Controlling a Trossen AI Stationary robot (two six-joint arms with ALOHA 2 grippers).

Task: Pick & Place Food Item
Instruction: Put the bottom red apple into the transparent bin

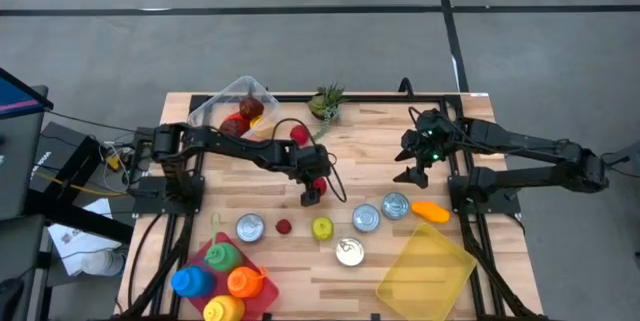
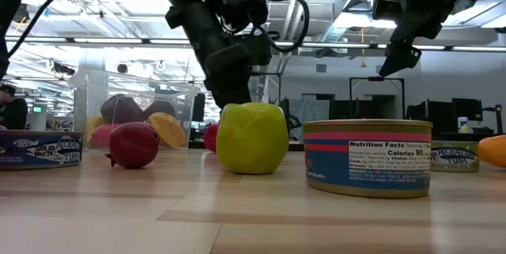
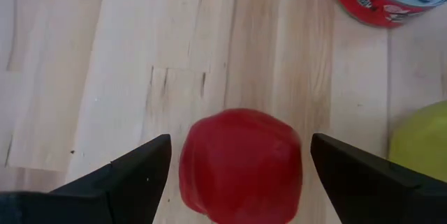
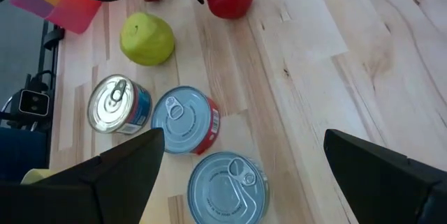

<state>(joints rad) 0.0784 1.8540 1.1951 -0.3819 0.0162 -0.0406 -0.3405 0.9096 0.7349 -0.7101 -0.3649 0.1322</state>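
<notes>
**Left fingers spread around the red fruit; right arm waiting**

My left arm reaches from the left edge of the high view toward the frame's centre, wrist bent down. My left gripper [image 1: 312, 197] points at the surface [image 1: 380, 141]. In the left wrist view my two fingers [image 3: 136, 172] stand wide apart, one on each side of the red fruit [image 3: 241, 165], with bare wood showing on both sides of it. I am not gripping it; it rests on the surface.

My right arm enters from the right edge of the high view, its right gripper [image 1: 413, 173] held above the surface right of centre, fingers fully open and holding nothing.

In the high view my left gripper covers only part of the red fruit. In the low view the yellow-green fruit [image 2: 251, 138] stands in front of it, leaving only a red sliver. The lower part of the fruit is cut off in the left wrist view.

Cans [image 1: 366, 217] and the yellow-green fruit lie in a row in the lower middle of the high view, near my left gripper. A clear container [image 1: 230, 106] of fruit sits at upper left, a yellow tray [image 1: 425, 271] at lower right. The middle of the surface between my two grippers is bare wood.
</notes>
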